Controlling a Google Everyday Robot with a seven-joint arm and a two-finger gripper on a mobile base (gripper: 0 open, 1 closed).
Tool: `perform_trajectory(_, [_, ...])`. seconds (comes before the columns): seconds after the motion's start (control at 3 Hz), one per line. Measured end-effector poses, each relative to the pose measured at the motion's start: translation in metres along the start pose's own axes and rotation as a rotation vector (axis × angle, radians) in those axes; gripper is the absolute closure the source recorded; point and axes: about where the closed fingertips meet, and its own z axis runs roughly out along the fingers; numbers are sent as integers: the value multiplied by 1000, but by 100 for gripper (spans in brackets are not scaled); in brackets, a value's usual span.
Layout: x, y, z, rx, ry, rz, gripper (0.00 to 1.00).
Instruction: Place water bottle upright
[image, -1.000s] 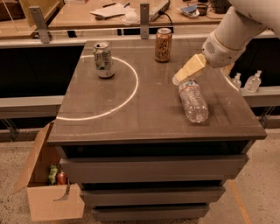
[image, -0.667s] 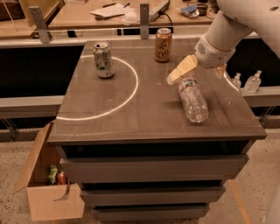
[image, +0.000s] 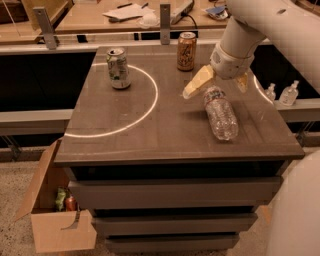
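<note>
The water bottle (image: 221, 114), clear ribbed plastic, lies on its side on the right part of the table top (image: 150, 130), its top end pointing to the back. My gripper (image: 220, 84) hangs from the white arm over the bottle's top end. It is open, with one yellow finger (image: 197, 81) left of the bottle and the other (image: 243, 81) right of it. The bottle's cap is hidden under the gripper. The bottle's body rests on the table.
An orange soda can (image: 186, 51) stands at the back middle, just behind the left finger. A green-white can (image: 118, 68) stands at the back left inside a white circle line. Two small pump bottles (image: 289, 93) stand on a ledge to the right. An open cardboard box (image: 55, 215) sits on the floor at left.
The arm has moved left and down over the bottle's top end. The fingers now stand on either side of the bottle. The bottle has not moved.
</note>
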Motion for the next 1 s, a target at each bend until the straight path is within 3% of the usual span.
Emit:
perform_trajectory(0.33, [1,1,8,13,39,25,16])
perform_trajectory(1.0, [1,1,11,42,61,26,62])
